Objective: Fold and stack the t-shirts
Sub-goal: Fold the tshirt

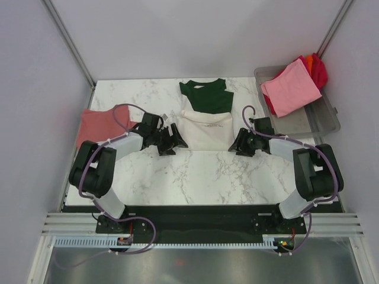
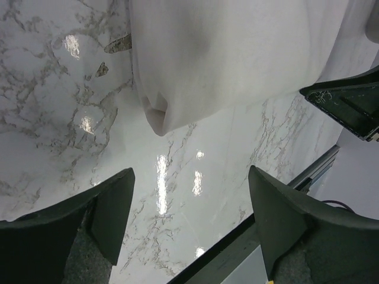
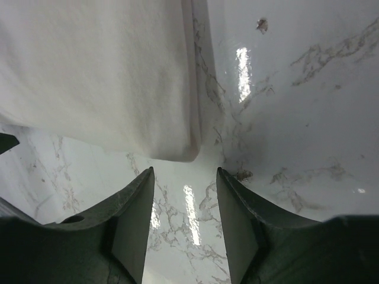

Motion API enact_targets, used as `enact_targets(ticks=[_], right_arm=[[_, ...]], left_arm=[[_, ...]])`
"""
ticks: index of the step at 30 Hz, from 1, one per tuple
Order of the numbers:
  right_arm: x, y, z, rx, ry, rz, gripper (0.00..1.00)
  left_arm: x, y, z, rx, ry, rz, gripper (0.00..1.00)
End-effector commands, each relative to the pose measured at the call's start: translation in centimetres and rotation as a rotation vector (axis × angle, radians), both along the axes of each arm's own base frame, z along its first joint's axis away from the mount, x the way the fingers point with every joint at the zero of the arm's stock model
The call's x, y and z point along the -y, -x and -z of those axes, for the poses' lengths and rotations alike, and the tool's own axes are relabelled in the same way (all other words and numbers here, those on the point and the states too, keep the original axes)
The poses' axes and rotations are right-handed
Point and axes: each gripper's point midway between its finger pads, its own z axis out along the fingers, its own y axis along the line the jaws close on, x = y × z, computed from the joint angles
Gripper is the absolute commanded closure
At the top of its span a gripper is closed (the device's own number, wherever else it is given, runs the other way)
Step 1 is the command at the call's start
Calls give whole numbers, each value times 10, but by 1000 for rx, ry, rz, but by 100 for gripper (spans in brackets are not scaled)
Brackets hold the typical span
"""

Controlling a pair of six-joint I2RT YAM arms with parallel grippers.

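Observation:
A folded cream-white t-shirt [image 1: 206, 131] lies mid-table, with a folded dark green t-shirt [image 1: 206, 96] just behind it. A brick-red t-shirt [image 1: 102, 125] lies at the left edge. My left gripper [image 1: 179, 137] sits at the cream shirt's near left corner, jaws open and empty. In the left wrist view the cream shirt's corner [image 2: 163, 115] lies beyond the left gripper [image 2: 190, 177], clear of it. My right gripper [image 1: 235, 142] is at the near right corner, half open and closing. In the right wrist view the shirt's corner [image 3: 177, 145] lies just ahead of the right gripper [image 3: 185, 173].
A grey plastic bin [image 1: 314, 118] stands at the back right, holding a pink garment [image 1: 291, 87] with red and orange cloth [image 1: 317, 68] beneath. White walls enclose the marble table [image 1: 201, 174]. A black rail [image 1: 201, 213] runs along the near edge.

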Motion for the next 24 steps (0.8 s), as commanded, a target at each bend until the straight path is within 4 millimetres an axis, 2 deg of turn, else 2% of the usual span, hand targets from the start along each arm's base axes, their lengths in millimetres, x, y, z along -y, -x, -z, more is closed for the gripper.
enact_targets(ticks=[1, 5, 8, 12, 13, 24], right_arm=[[-9, -8, 2, 14, -64, 4, 47], [-10, -16, 11, -6, -72, 20, 51], [-8, -23, 15, -3, -52, 30, 58], [-6, -24, 21, -7, -31, 17, 96], [-6, -22, 22, -11, -25, 16, 100], [-3, -16, 18, 7, -15, 3, 100]], left_arm=[[10, -11, -5, 20, 45, 16, 17], [13, -15, 3, 0, 41, 12, 23], [12, -12, 9, -10, 27, 9, 24], [12, -8, 12, -13, 21, 11, 25], [13, -7, 13, -14, 19, 13, 25], [24, -5, 18, -15, 24, 18, 28]])
